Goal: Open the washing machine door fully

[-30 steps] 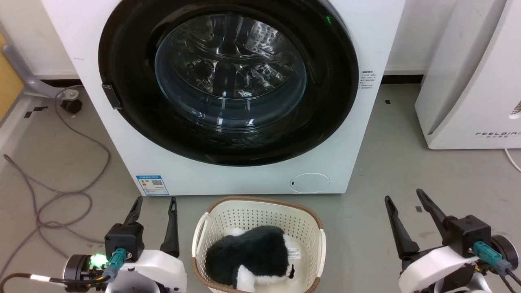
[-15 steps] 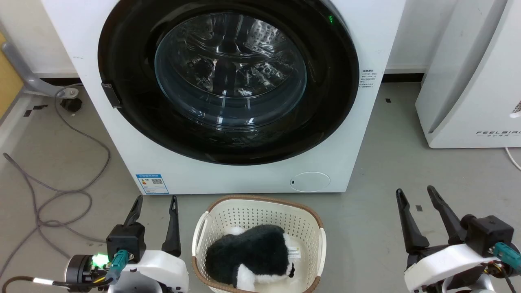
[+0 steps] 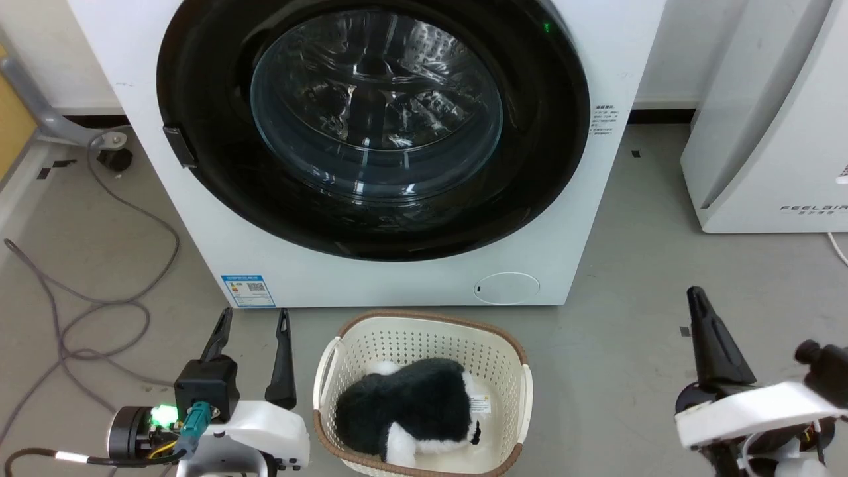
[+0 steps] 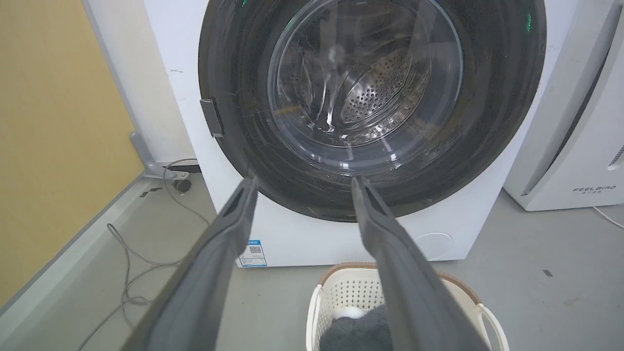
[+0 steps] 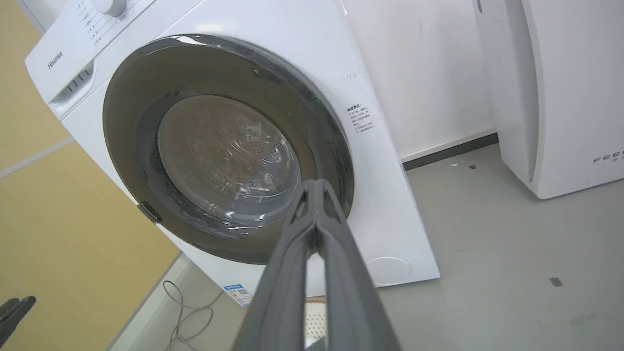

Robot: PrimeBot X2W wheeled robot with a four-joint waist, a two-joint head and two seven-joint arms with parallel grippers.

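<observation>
The white washing machine (image 3: 218, 238) stands ahead of me on the floor. Its door (image 3: 212, 172), a glossy black disc with a clear glass bowl (image 3: 376, 106), lies flat against the front. A small grey latch tab (image 3: 179, 147) sits on the door's left rim. My left gripper (image 3: 255, 318) is open at the lower left, well short of the machine, with nothing between its fingers. At the lower right my right gripper (image 3: 694, 295) is shut on nothing, its fingers pressed together (image 5: 316, 187) and tilted, away from the door (image 5: 126, 122). The door (image 4: 234, 146) faces the left gripper (image 4: 302, 183).
A cream laundry basket (image 3: 361, 344) holding a black-and-white plush toy (image 3: 404, 411) stands right in front of the machine between my arms. Grey cables (image 3: 79, 311) loop on the floor at left. Another white appliance (image 3: 768, 119) stands at right, with a tan wall (image 4: 53, 126) at left.
My right gripper has closed its fingers and moved right and a little up while turning. The head camera has shifted slightly. The left gripper stays open.
</observation>
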